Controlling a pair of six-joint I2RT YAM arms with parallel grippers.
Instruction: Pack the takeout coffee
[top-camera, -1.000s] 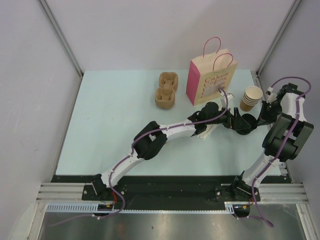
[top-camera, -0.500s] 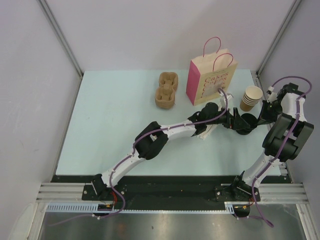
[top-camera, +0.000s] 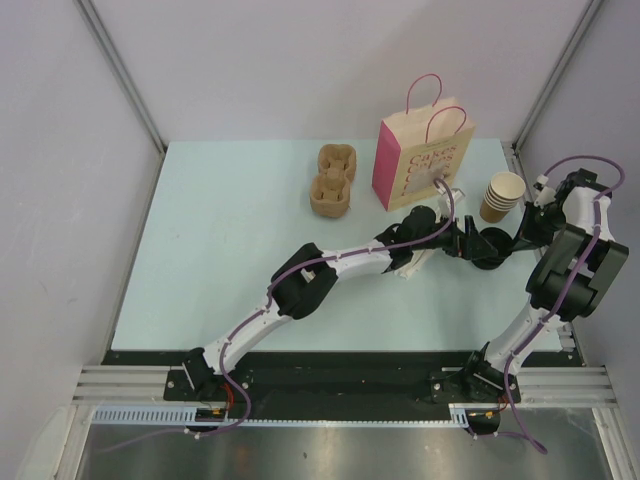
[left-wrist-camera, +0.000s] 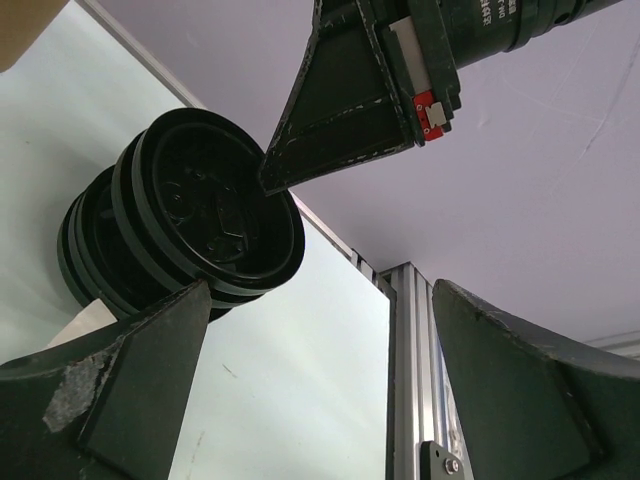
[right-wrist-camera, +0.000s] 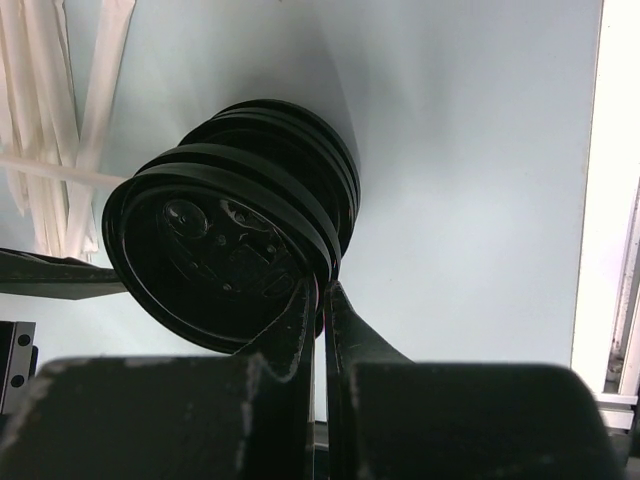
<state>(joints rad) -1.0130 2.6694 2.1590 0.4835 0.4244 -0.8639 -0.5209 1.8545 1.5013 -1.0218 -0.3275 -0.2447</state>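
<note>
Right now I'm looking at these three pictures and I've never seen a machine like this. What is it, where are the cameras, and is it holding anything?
These are two robot arms bolted to the near edge of a pale table. One picture comes from a camera overhead. The other two come from small cameras on the wrists, each looking past its own fingers. On the table stand a pink paper bag, a brown cup carrier, a stack of beige cups, some white strips, perhaps wrapped straws, and a stack of black lids. The right gripper is shut and appears to pinch the rim of the top lid. The left gripper is wide open beside the lids and holds nothing. No finished coffee shows.
</note>
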